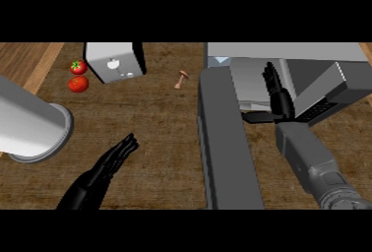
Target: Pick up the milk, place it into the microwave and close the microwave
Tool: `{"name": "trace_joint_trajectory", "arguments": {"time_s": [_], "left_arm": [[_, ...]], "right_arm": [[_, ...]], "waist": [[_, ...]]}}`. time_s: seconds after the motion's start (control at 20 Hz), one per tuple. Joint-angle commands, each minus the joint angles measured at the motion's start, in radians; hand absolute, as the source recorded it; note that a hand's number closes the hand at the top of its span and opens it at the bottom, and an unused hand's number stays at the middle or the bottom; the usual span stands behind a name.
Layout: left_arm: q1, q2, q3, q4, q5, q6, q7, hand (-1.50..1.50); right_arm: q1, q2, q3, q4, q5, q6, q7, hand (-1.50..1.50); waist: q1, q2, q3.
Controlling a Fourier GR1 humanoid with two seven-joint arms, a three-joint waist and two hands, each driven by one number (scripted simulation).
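The microwave (291, 51) stands at the back right with its dark grey door (225, 147) swung open toward me. My right hand (278, 96) reaches into the opening with straight fingers and holds nothing that I can see. A white and grey toaster with a knob and lever stands upright at the back left, far from both hands. Over the counter at the lower left, my left hand (109, 167) rests open, fingers straight. A small pale blue corner (218, 60) shows at the microwave's back left; what it is cannot be told.
A large grey cylinder (33, 125) stands upright at the left edge. Two red tomatoes (77, 67) (77, 84) sit left of the toaster. A small mushroom lies between the toaster and the door. The wooden counter (160, 113) spans the middle.
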Motion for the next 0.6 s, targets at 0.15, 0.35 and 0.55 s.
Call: {"name": "trace_joint_trajectory", "arguments": {"time_s": [0.15, 0.35, 0.55], "left_arm": [[-0.19, 0.006, -0.016, 0.142, -0.055, -0.033, 0.018, 1.5], [-0.155, -0.025, -0.084, 0.25, -0.108, -0.024, -0.032, 1.5], [-0.23, -0.04, -0.068, 0.311, -0.164, 0.043, -0.003, 1.5]], "right_arm": [[0.098, 0.004, 0.024, -0.044, 0.009, 0.072, -0.074, -1.5], [0.188, 0.025, 0.041, -0.111, 0.0, 0.092, -0.094, -1.5], [0.295, 0.0, 0.085, -0.232, 0.003, 0.164, -0.075, -1.5]], "waist": [[-0.034, -0.014, -0.002], [-0.048, -0.022, -0.003], [-0.073, -0.031, -0.005]]}}
